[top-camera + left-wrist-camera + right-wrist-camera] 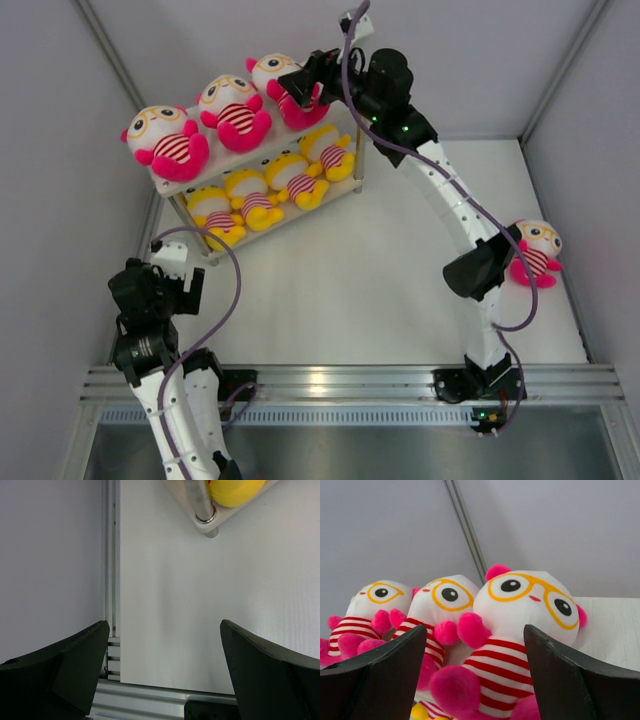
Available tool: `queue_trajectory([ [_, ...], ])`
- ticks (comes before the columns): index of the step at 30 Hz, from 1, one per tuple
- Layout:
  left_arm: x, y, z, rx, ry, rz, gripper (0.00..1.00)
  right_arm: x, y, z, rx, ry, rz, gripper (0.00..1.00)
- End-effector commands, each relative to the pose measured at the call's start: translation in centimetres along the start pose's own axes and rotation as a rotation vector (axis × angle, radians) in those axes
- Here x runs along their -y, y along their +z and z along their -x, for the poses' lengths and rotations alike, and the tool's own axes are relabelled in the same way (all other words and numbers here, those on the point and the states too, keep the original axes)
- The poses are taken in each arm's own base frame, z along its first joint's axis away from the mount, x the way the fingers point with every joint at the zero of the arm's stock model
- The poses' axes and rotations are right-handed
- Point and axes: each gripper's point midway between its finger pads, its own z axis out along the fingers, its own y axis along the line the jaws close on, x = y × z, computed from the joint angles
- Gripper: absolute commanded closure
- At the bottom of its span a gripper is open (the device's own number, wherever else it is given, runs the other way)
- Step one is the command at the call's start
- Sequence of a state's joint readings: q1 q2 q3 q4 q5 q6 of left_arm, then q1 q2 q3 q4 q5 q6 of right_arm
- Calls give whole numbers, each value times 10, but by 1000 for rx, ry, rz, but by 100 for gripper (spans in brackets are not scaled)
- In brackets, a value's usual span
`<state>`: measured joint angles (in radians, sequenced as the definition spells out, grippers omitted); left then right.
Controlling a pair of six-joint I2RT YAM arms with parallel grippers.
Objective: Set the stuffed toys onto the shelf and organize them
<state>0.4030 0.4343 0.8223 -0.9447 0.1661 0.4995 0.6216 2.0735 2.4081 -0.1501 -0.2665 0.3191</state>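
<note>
White counter [350, 290] and pale grey walls [470, 60] closed the cell around me. My right tool [300, 88] [476, 628] stood open at the right end of the top board of the shelf [270, 143], its jaws spread wide with the right pink toy [275, 72] [525, 610] showing between them. I could not tell whether either finger touched it. Just left of it on the same board sat the middle pink toy [235, 108] [447, 600] and then the left pink toy [165, 142] [380, 597], all three upright and close together in a row. On the shelf's lower board the four yellow toys [270, 185] sat in a row of their own. A fourth pink toy [535, 250] lay on the counter well to the right of the shelf, just beside the elbow [480, 265] of my right arm. My left tool [160, 285] [165, 624] hung open and empty over bare counter, near the shelf's front-left corner post [200, 500], where a bit of yellow plush showed just beside the post.
</note>
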Motion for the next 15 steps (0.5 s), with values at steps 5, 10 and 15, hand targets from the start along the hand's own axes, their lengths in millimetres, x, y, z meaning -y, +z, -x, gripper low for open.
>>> queue_trajectory([
  [5,-3,1,2,11,18,17,1,-9,-7,23,61,19,8,22],
  [10,-3,1,1,6,28,15,1,-10,-24,54,108,-12,0,23],
  [15,-5,1,0,1,23,28,1,3,-79,84,82,-49,-74,22],
])
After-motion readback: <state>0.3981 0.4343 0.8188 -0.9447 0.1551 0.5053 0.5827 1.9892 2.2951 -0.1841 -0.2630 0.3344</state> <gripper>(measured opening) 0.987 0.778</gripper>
